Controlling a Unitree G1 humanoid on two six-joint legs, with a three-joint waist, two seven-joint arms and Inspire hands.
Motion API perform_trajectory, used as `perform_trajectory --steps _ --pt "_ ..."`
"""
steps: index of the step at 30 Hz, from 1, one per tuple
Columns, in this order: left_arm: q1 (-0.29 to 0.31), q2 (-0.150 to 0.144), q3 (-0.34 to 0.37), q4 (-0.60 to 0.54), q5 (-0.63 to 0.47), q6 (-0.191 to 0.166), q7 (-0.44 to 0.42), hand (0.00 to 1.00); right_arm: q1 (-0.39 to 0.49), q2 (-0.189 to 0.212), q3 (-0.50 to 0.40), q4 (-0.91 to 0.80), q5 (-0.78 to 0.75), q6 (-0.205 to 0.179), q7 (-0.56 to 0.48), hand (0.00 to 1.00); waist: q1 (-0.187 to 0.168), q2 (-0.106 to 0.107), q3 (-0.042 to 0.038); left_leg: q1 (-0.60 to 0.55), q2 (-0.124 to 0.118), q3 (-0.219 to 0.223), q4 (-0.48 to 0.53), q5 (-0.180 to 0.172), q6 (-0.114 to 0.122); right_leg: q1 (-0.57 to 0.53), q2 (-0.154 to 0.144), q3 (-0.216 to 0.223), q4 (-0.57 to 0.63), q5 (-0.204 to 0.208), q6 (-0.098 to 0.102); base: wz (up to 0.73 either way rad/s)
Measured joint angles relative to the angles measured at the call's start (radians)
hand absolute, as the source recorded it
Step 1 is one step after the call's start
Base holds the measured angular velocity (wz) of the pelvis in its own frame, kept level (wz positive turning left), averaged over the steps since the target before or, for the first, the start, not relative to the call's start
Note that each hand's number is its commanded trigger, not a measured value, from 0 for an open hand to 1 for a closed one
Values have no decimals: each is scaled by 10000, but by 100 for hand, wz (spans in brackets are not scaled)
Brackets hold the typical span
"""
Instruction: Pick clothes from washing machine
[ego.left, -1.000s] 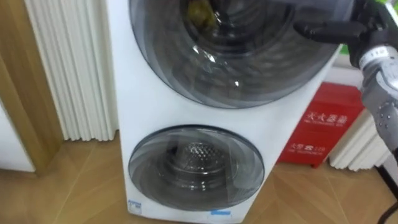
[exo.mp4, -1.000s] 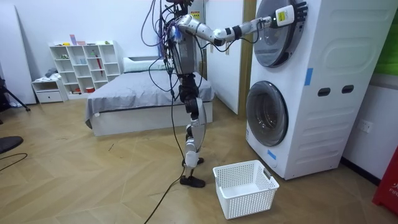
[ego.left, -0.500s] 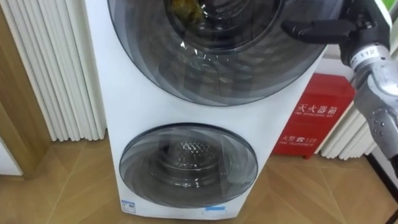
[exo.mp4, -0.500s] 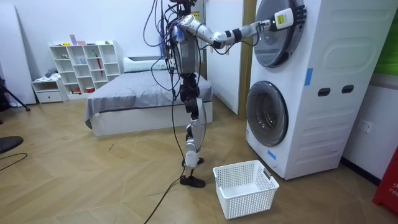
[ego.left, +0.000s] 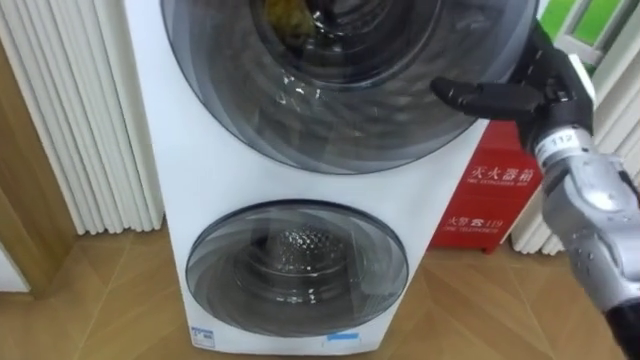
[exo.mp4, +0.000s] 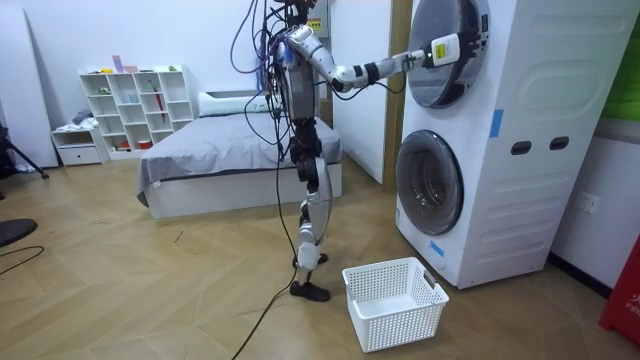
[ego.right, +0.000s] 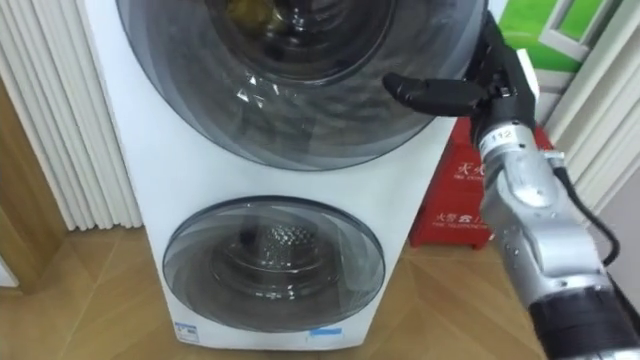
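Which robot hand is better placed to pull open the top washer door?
Right, most likely: the right robot hand is raised at the right edge of the closed upper door.

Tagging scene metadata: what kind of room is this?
Probably a bedroom with a laundry corner: a bed, a white shelf unit, and a stacked washing machine with a white basket on the wood floor before it.

a home bedroom: bed (exo.mp4: 230, 150), shelf (exo.mp4: 135, 105), washing machine (exo.mp4: 540, 150).

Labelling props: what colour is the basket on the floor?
The basket is white, lattice-sided; room view shows it best.
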Motion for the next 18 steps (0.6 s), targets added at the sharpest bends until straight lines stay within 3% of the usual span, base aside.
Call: perform_trajectory --steps 9,13,18 --pt "-46 12 -380 429 -39 -191 235 0 1426 104 115 -2451 -854 37 -69 0 -228 60 -10 70 121 352 -26 -72 -72 -189 79 27 6 10 -18 -13" --pt "-50 19 -382 682 -90 -310 235 0 1952 419 88 -3388 -1054 106 -136 0 -408 61 -11 35 143 369 -62 -105 -104 -216 115 89 7 10 -17 -4" --pt "163 30 -366 676 -191 -499 235 0 2036 391 64 -4538 -1009 356 -206 0 -673 77 -30 53 141 413 -72 -101 -104 -301 122 170 29 13 -22 -5"
